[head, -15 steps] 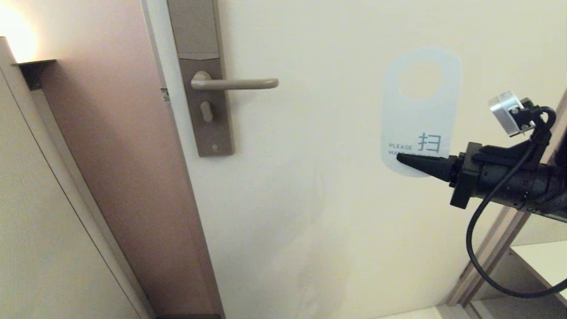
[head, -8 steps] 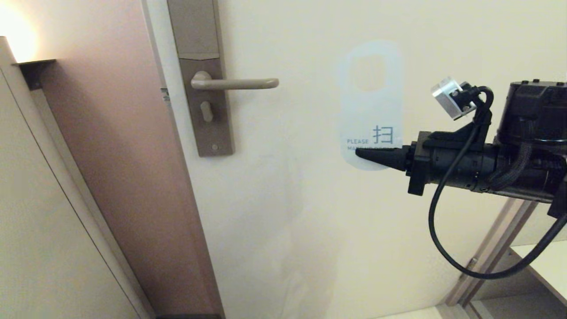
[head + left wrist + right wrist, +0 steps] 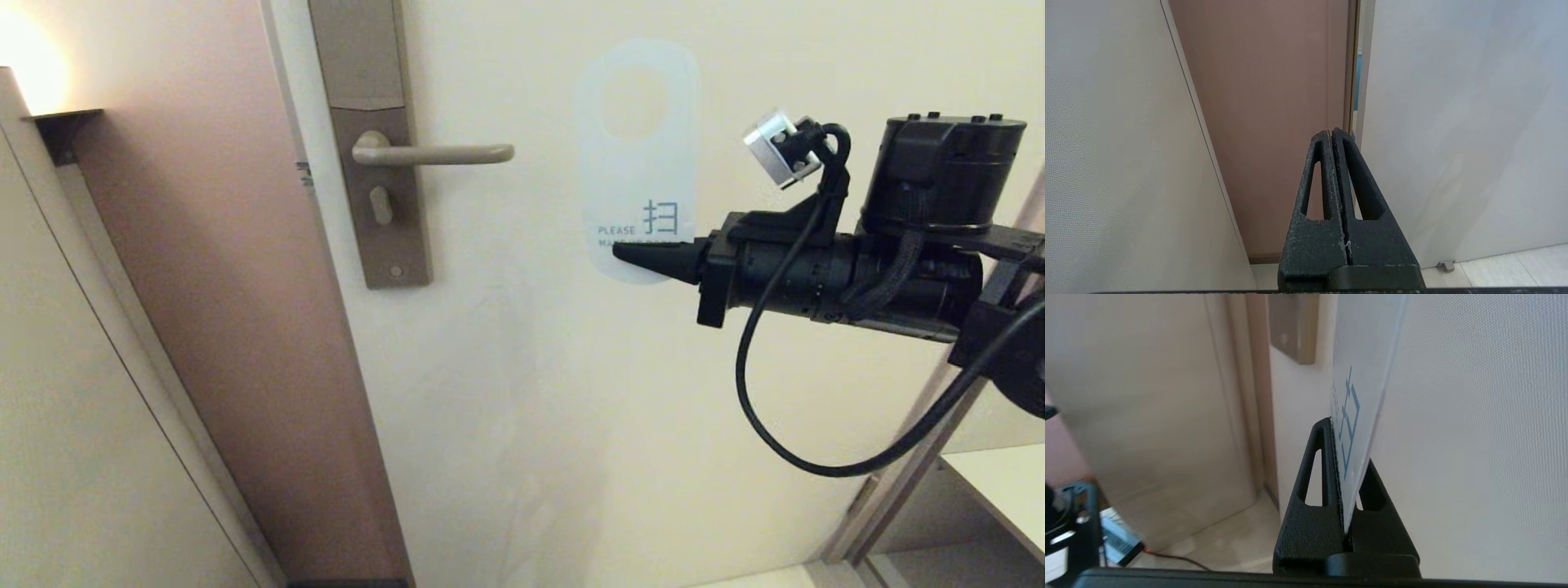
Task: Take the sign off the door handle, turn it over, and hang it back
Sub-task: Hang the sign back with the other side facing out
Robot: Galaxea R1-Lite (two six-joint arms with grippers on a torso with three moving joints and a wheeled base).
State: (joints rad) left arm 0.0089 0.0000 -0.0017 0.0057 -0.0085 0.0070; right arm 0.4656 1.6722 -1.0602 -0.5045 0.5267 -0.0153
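right claw (image 3: 624, 255): mine, clamped on the bottom edge of the sign (image 3: 635, 155); the right wrist view shows the sheet pinched between both fingers.
sign: off the handle, held upright in the air close in front of the door (image 3: 571, 408), long axis vertical, oval hole at the top, white face with teal "PLEASE" lettering toward my head camera. Can't tell whether it touches the door.
door handle (image 3: 437, 153): bare lever, horizontal, rounded free end pointing toward the sign; it lies to the left of the claw and a bit higher.
key relation: hole sits just above lever height and near the lever tip, apart from it. I judge the hole has to drop slightly, then slide leftward over the free end.
right arm pose: forearm about level, reaching in from the right, claw pointing left along the door.
left claw (image 3: 1333, 134): fingers together, gripping nothing, parked low facing the door edge and wall; out of the head view.
nearer arm: right, clearly.
step: rehanging, my guess.
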